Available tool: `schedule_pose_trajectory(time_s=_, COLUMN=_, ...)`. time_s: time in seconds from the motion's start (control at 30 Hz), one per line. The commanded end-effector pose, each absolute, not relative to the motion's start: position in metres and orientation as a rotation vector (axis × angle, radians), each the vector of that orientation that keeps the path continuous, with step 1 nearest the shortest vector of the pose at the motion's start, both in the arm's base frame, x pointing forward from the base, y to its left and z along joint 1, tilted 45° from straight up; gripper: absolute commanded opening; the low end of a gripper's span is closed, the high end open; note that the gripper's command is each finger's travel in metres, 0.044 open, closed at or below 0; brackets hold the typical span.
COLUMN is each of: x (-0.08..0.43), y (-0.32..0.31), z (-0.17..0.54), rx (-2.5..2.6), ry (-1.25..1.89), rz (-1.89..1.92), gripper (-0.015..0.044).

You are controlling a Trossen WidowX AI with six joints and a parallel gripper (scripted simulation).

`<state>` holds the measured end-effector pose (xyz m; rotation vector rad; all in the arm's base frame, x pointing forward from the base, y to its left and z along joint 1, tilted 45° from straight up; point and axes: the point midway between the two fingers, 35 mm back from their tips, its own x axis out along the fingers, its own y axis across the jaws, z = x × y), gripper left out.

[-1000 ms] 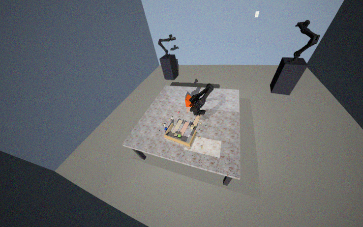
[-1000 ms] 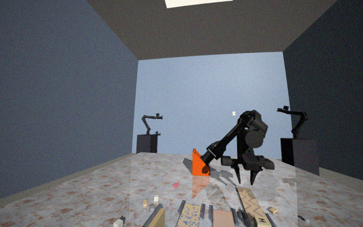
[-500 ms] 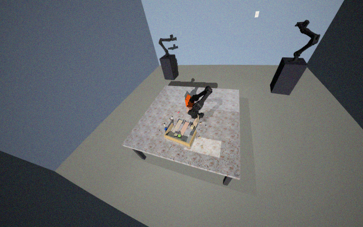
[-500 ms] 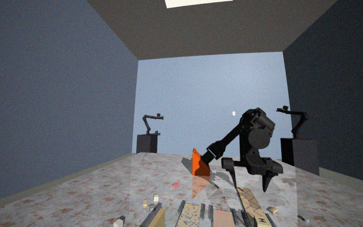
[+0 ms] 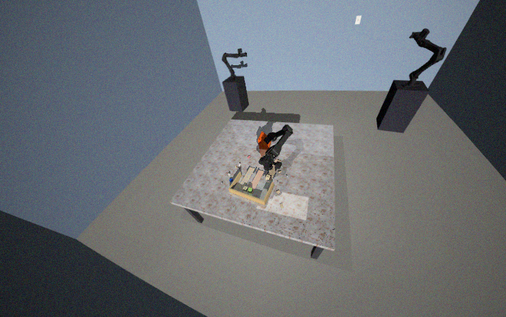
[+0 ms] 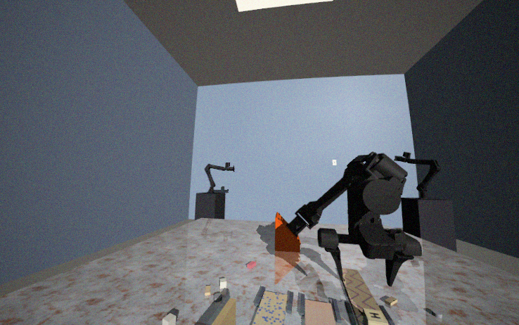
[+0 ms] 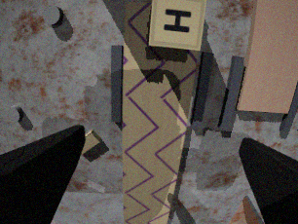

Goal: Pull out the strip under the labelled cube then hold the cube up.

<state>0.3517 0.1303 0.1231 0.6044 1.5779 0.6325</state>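
The labelled cube [image 5: 268, 177] [image 6: 375, 316] [image 7: 177, 24] is pale, with a dark H on top. It rests on the tan strip with purple zigzags [image 6: 358, 287] [image 7: 151, 146], which sticks out between two dark rails towards the arm's side. My gripper [image 6: 366, 282] [image 7: 166, 140] is open and empty, its fingers wide apart on either side of the strip's protruding part and above it. The cube lies beyond the fingertips at the top of the wrist view. A plain pink strip [image 5: 257, 178] [image 6: 319, 312] [image 7: 270, 58] and a blue-dotted strip [image 5: 248, 175] [image 6: 271, 308] lie alongside.
A wooden-walled tray [image 5: 248, 196] surrounds the strips' far part; a green block [image 5: 249, 189] is inside. A small tan block [image 6: 390, 300] [image 7: 93, 141] lies beside the zigzag strip, near one finger in the wrist view. An orange panel [image 5: 262, 140] [image 6: 287, 241] stands by the arm's base.
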Motion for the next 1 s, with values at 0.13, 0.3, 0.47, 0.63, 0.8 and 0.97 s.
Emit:
schedule_pose_trajectory(time_s=0.13, x=0.383, y=0.129, z=0.124, rx=0.602, ry=1.575, rz=0.636, gripper=0.044)
schedule_pose_trajectory(time_s=0.3, x=0.402, y=0.129, z=0.124, rx=0.601, ry=1.574, rz=0.636, gripper=0.044)
schedule_pose_trajectory(time_s=0.47, x=0.413, y=0.128, z=0.123, rx=0.601, ry=1.573, rz=0.636, gripper=0.0414)
schedule_pose_trajectory(time_s=0.63, x=0.413, y=0.133, z=0.118, rx=0.601, ry=1.573, rz=0.636, gripper=0.0282)
schedule_pose_trajectory(time_s=0.8, x=0.413, y=0.139, z=0.113, rx=0.601, ry=1.573, rz=0.636, gripper=0.025)
schedule_pose_trajectory(time_s=0.97, x=0.412, y=0.144, z=0.107, rx=0.601, ry=1.572, rz=0.637, gripper=0.025)
